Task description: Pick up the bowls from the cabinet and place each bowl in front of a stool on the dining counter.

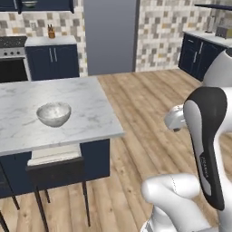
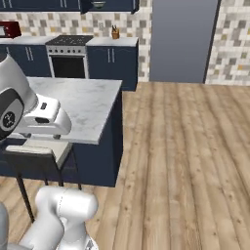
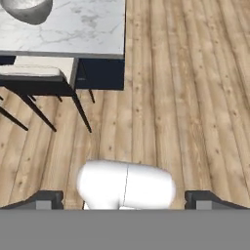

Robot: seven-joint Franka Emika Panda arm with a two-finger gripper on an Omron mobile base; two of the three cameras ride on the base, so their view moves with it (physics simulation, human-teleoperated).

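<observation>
End effector (image 3: 124, 199) with its two dark finger tips spread wide at the lower edge of the hand view, nothing between them, hanging over bare wooden floor (image 3: 185, 97) off the end of the dining tabletop (image 1: 81, 102). Grey-white marbled stone bowl (image 1: 54, 113) standing upright on the white marble slab, near the edge that faces a stool (image 1: 56, 162) tucked just under it; seen along the end effector, the same bowl lies up and to the left, well apart, cut by the picture's corner. Judged from this layout, one bowl appears already set in front of a stool, and the second bowl remains to be fetched. Interior of the marbled bowl reads as empty, so far as its rim allows. Dark navy wall cabinet (image 2: 110, 5) above the range (image 2: 68, 58), far beyond the tabletop, shows a small rounded shape in an open section that may be the remaining bowl; too small to tell. Next move, as a judgement: carry the base away from the tabletop toward that cabinet, with the empty end effector leading.
</observation>
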